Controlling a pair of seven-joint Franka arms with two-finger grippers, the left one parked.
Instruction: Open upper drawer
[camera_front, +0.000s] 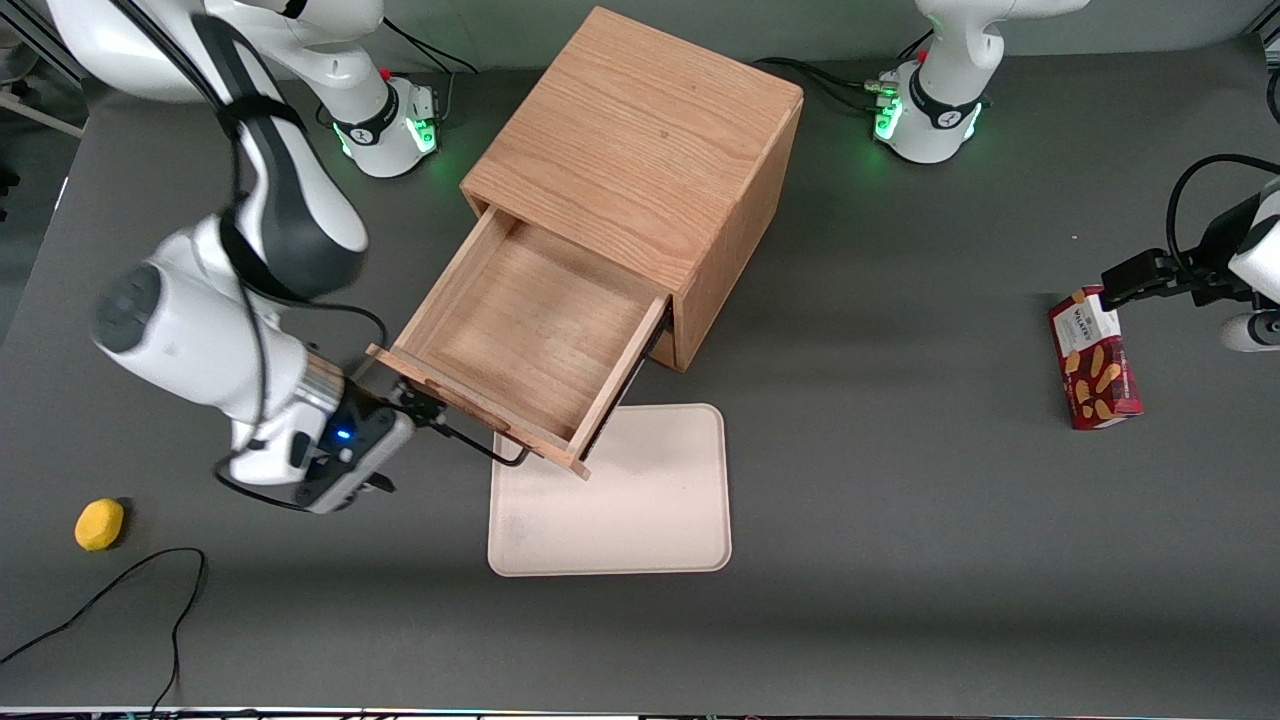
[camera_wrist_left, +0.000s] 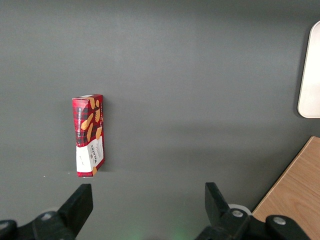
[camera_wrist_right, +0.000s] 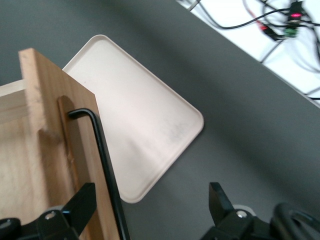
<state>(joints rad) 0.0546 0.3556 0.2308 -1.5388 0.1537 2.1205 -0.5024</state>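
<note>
Lower drawer hidden under the upper drawer (camera_front: 530, 340), which is pulled well out over the tray (camera_front: 640, 510), bare inside. Gripper (camera_wrist_right: 150, 207) fingers apart, straddling its black handle (camera_wrist_right: 102, 165).

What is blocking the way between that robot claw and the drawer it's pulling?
Nothing visible: the gripper is right at the upper drawer's black handle, with the drawer pulled far out above the cream tray.

The upper drawer (camera_front: 535, 335) is light grained wood with a thin black wire handle (camera_wrist_right: 102, 160); the gripper (camera_front: 415, 405) at it looks black plastic; the tray (camera_front: 640, 510) is smooth matt cream plastic.
</note>
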